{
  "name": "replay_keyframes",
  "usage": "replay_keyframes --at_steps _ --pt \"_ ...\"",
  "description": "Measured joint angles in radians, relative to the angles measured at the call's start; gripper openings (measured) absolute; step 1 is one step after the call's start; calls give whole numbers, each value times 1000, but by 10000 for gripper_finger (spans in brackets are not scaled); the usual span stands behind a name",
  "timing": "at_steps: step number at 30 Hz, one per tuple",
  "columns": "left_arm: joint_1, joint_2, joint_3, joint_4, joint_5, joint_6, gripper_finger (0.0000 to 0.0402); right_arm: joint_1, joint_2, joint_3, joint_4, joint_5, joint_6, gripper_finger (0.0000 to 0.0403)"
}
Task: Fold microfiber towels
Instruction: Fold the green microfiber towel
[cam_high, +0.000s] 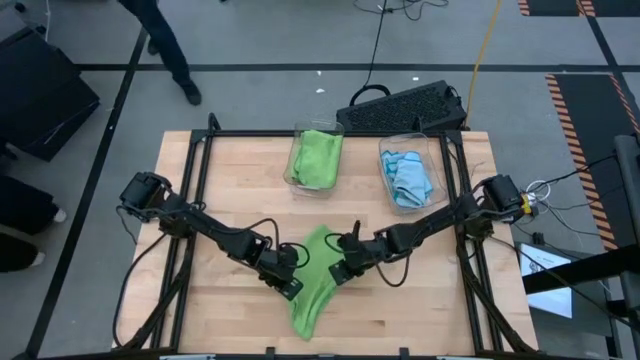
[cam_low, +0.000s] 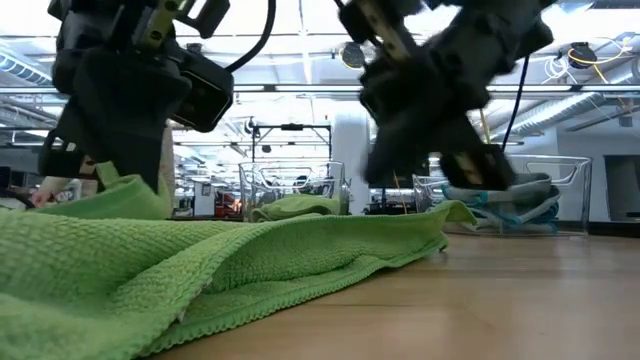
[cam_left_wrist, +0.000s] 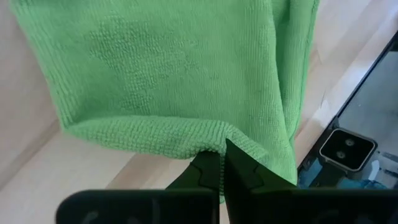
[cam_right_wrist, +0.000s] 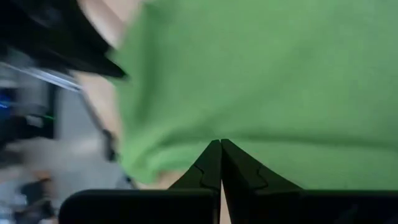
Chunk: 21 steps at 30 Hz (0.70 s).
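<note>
Lime green terry fills the foreground of the low view: the green towel we are folding lies rumpled on the wooden table, its near part bunched into a long hump toward the front edge and its far part spreading between our two arms. We hold it at one place only, with the left gripper, so that the cloth can be carried over itself as one sheet, not dragged in a heap. Our left gripper is clenched on the towel's left edge, and in the left wrist view the hem is puckered right where the dark fingertips meet. Our right gripper is shut but empty, moving above the towel, with green cloth beneath the closed tips in the right wrist view. The two grippers sit close together over the middle of the table, and the cloth has slack and wrinkles between them; the fold looks under way but not laid flat. Farther back, near the table's far edge, stand two clear bins: the left bin holds another green towel, the right bin holds light blue towels, kept apart by colour. Beyond the table a black case lies on the floor.
</note>
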Motion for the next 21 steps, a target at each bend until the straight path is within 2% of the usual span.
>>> replay_keyframes --at_steps 3,6,13,21 --pt "-12 0 0 -3 0 0 3 -6 26 38 65 22 29 0" --pt "-23 0 0 -13 0 -1 5 -4 80 115 51 11 24 0" --pt "-37 0 0 -31 -5 -6 7 5 228 197 34 -186 10 0" --pt "-60 0 0 -43 -23 -20 7 9 220 197 -96 -251 -43 0"
